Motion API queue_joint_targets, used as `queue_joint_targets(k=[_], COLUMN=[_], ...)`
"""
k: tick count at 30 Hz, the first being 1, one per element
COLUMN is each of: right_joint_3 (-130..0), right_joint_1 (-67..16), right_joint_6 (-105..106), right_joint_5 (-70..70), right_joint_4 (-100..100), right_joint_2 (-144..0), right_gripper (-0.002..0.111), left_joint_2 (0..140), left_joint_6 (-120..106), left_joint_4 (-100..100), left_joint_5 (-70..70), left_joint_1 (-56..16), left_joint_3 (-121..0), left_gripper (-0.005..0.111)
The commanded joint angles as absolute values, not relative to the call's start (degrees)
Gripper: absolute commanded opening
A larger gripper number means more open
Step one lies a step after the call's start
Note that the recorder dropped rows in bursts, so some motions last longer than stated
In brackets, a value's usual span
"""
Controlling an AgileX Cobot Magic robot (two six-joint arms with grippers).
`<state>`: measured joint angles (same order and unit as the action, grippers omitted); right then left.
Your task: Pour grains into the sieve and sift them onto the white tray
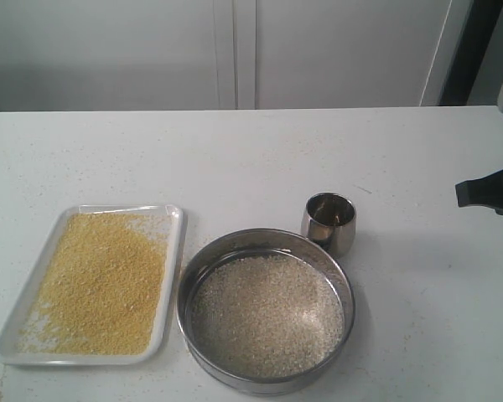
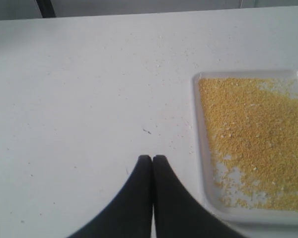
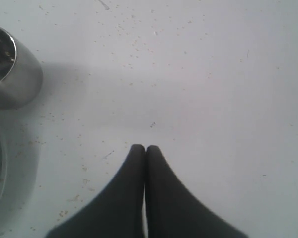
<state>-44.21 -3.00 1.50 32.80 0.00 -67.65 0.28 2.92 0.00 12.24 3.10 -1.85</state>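
Black left claw [image 2: 152, 157] and right claw [image 3: 145, 148] are both closed, gripping nothing.

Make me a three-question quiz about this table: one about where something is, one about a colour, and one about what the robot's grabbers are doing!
1. Where is the steel cup?
A. Inside the sieve
B. On the table, beside the sieve
C. On the white tray

2. What colour are the grains on the white tray?
A. Golden-yellow
B. Green
C. Black

3. How are the left gripper and right gripper?
A. Wide open
B. Clamped on the steel cup
C. Shut and empty

Answers:
1 B: the steel cup stands on the tabletop just outside the sieve's rim.
2 A: a yellow layer covers most of the tray.
3 C: each wrist view shows jaws pressed together with nothing between.
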Motion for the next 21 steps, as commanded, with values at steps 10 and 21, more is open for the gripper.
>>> queue_joint_targets(k=[10, 21], right_joint_3=[-44.49, -44.49], right_joint_1=[-2.75, -2.75], right_joint_6=[1.66, 1.66], right_joint_5=[32.44, 32.44], right_joint_4=[0.0, 0.0], right_joint_2=[-67.26, -67.26], right_gripper=[0.0, 0.0], left_joint_2=[0.0, 0.0], left_joint_6=[0.4, -1.31], left_joint_4=[-1.44, -1.44], left_joint_5=[12.5, 12.23], left_joint_1=[3.26, 3.26], left_joint_3=[0.0, 0.0], left_gripper=[0.0, 0.0])
